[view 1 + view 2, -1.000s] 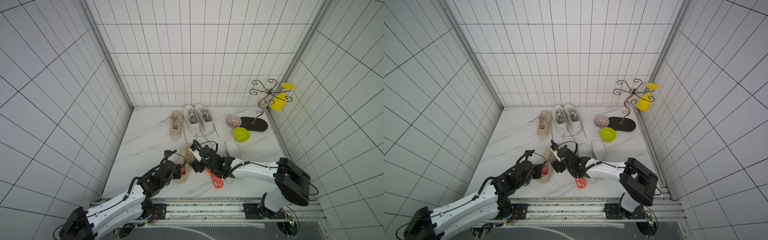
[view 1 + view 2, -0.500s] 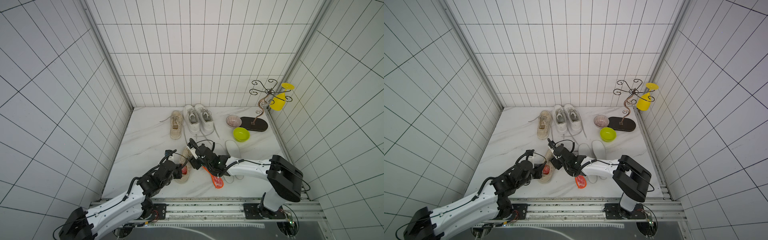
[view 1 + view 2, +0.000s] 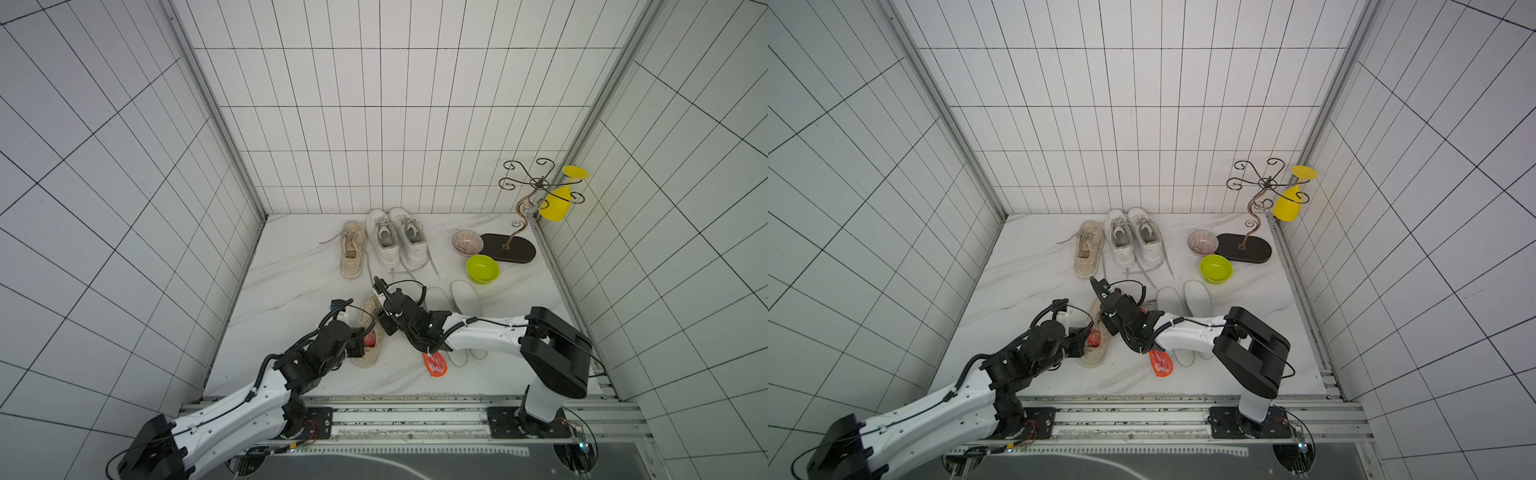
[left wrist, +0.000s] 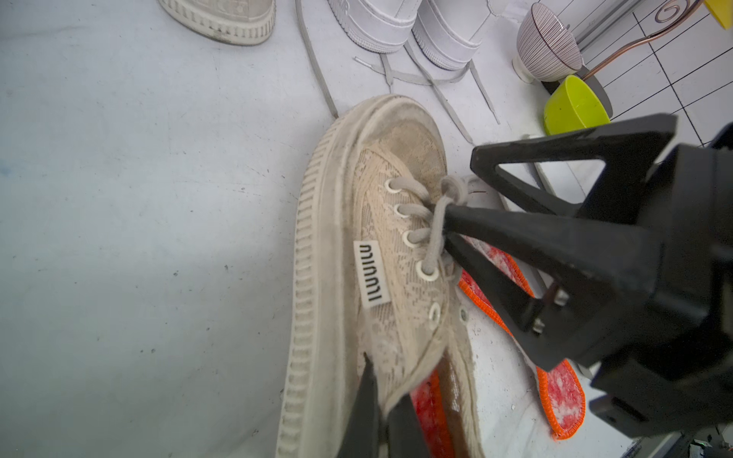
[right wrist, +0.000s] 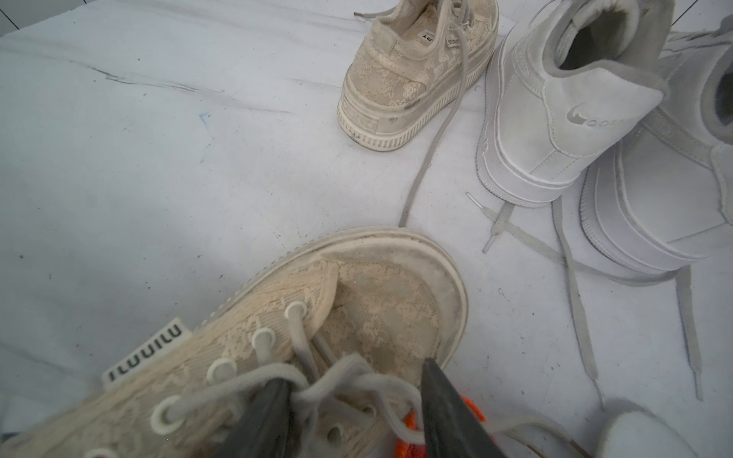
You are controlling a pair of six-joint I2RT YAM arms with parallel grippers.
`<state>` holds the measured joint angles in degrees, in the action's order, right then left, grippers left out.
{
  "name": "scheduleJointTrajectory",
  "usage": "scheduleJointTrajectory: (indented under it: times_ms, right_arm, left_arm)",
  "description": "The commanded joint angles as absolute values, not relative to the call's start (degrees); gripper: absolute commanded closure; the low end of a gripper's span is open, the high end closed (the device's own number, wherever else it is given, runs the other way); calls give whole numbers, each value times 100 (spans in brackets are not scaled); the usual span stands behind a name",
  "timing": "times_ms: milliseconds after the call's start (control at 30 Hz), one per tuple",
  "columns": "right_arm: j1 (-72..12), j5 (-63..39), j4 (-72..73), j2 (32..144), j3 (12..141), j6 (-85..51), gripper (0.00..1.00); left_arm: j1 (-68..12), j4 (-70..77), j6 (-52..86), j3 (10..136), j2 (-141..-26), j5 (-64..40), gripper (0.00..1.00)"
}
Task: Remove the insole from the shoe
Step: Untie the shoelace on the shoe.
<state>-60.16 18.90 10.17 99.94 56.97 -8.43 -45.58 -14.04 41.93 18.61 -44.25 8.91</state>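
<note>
The beige lace shoe [image 3: 368, 332] [image 3: 1096, 338] [image 4: 396, 246] [image 5: 317, 329] lies near the front of the table, toe pointing away. A red insole with an orange edge [image 3: 371, 340] [image 3: 1094, 337] [image 4: 426, 404] shows inside its opening. My left gripper [image 3: 360, 338] [image 4: 382, 400] is shut on the shoe's side wall at the collar. My right gripper [image 3: 380, 311] [image 4: 462, 186] [image 5: 353, 376] hangs over the lacing, open, with its fingers straddling the loose laces; one finger sits among them.
A second red insole [image 3: 435, 365] [image 4: 561, 392] lies on the table under the right arm, beside white insoles [image 3: 465, 299]. Behind stand another beige shoe [image 3: 352, 249], white sneakers [image 3: 399, 241], a green bowl [image 3: 482, 269], a striped bowl [image 3: 467, 242] and a wire stand [image 3: 515, 232].
My right gripper has moved left onto the shoe's laces and its jaws have narrowed. The left gripper has stayed put, but the shoe has turned a little.
</note>
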Motion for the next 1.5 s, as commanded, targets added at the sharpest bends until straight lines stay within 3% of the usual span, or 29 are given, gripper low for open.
scheduleJointTrajectory:
  times_ms: [0, 233, 567, 833, 1467]
  right_arm:
    - [-6020, 2452, 1122, 10208, 6289, -1113, 45]
    - [-5994, 3626, 656, 10518, 6705, -1696, 35]
    - [-5757, 4120, -332, 10683, 7270, -2705, 20]
    - [-5318, 4241, -969, 10937, 7531, -3217, 15]
    - [-4195, 3902, -953, 9963, 6938, -3213, 10]
  left_arm:
    - [-4551, -793, 4107, 1945, -4260, 768, 100]
    - [-4544, -646, 4165, 1767, -4121, 833, 100]
    - [-4548, -1484, 4262, 1895, -4053, 1388, 100]
    - [-4545, -1846, 4315, 1883, -3666, 1573, 100]
    - [-4545, -2433, 4574, 1695, -2461, 1874, 100]
